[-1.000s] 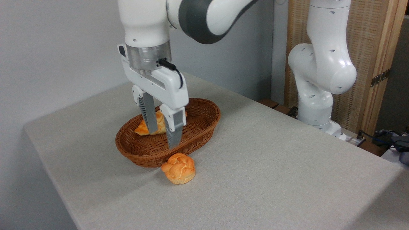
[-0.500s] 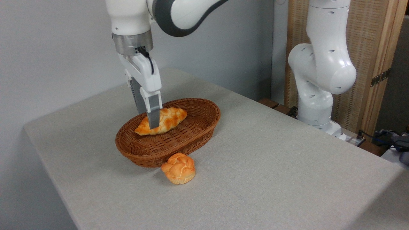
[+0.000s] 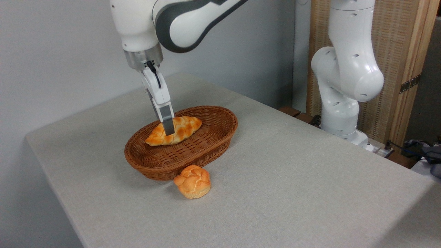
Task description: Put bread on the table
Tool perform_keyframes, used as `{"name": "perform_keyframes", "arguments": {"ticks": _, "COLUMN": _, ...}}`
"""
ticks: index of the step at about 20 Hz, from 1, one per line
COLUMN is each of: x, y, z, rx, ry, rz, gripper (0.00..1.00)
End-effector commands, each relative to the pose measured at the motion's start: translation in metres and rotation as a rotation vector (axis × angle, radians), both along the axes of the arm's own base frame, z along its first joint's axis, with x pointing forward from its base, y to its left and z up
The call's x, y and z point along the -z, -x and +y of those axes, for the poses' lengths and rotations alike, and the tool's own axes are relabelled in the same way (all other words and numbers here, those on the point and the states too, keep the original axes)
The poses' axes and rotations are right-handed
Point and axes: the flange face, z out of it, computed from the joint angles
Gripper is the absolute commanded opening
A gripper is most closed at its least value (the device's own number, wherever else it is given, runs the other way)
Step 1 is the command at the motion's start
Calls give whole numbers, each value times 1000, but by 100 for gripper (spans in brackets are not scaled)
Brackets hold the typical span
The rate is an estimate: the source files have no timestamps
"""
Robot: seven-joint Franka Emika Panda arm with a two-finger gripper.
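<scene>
The bread, a golden braided loaf, lies lengthwise in the brown wicker basket on the beige table. My gripper hangs above the basket, seen edge-on. Its near finger stands in front of the loaf's middle, with the tip still above the loaf. The far finger is hidden behind it. The jaws stand apart above the loaf, which rests on the basket floor.
A small round knotted bun sits on the table just in front of the basket. A second white robot arm stands at the table's far right edge, before a wooden screen.
The gripper moved left and back from the basket's front rim to over the loaf and turned edge-on to the camera. The loaf and the bun have not moved.
</scene>
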Motion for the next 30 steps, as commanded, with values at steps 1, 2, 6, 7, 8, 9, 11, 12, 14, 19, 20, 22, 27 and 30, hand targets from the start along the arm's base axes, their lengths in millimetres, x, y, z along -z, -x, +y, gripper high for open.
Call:
{"name": "perform_keyframes", "arguments": {"ticks": 1, "x": 10, "y": 2, "z": -4, "rx": -20, "ry": 38, "rz": 10, "gripper": 100}}
{"name": "perform_keyframes", "arguments": {"ticks": 2, "x": 11, "y": 2, "z": -4, "rx": -17, "ry": 37, "rz": 12, "gripper": 100}}
{"name": "perform_keyframes", "arguments": {"ticks": 6, "x": 19, "y": 0, "z": -3, "rx": -13, "ry": 30, "rz": 22, "gripper": 100}}
{"name": "perform_keyframes", "arguments": {"ticks": 7, "x": 22, "y": 0, "z": -3, "rx": -12, "ry": 28, "rz": 25, "gripper": 100}}
{"name": "perform_keyframes", "arguments": {"ticks": 8, "x": 25, "y": -1, "z": -4, "rx": -12, "ry": 26, "rz": 28, "gripper": 100}}
{"name": "perform_keyframes", "arguments": {"ticks": 9, "x": 26, "y": -1, "z": -5, "rx": -9, "ry": 26, "rz": 29, "gripper": 100}}
{"name": "perform_keyframes", "arguments": {"ticks": 11, "x": 29, "y": -2, "z": -5, "rx": -8, "ry": 24, "rz": 35, "gripper": 100}}
{"name": "perform_keyframes", "arguments": {"ticks": 12, "x": 31, "y": -2, "z": -5, "rx": -6, "ry": 23, "rz": 37, "gripper": 100}}
{"name": "perform_keyframes", "arguments": {"ticks": 14, "x": 36, "y": -1, "z": -5, "rx": 5, "ry": 19, "rz": 44, "gripper": 100}}
{"name": "perform_keyframes", "arguments": {"ticks": 19, "x": 50, "y": -5, "z": -3, "rx": 31, "ry": 9, "rz": 63, "gripper": 100}}
{"name": "perform_keyframes", "arguments": {"ticks": 20, "x": 51, "y": -5, "z": -3, "rx": 33, "ry": 10, "rz": 65, "gripper": 100}}
{"name": "perform_keyframes", "arguments": {"ticks": 22, "x": 56, "y": -5, "z": -3, "rx": 37, "ry": 6, "rz": 73, "gripper": 96}}
{"name": "perform_keyframes", "arguments": {"ticks": 27, "x": 56, "y": -7, "z": 2, "rx": 31, "ry": 8, "rz": 73, "gripper": 33}}
{"name": "perform_keyframes", "arguments": {"ticks": 30, "x": 56, "y": -8, "z": 3, "rx": 28, "ry": 8, "rz": 71, "gripper": 21}}
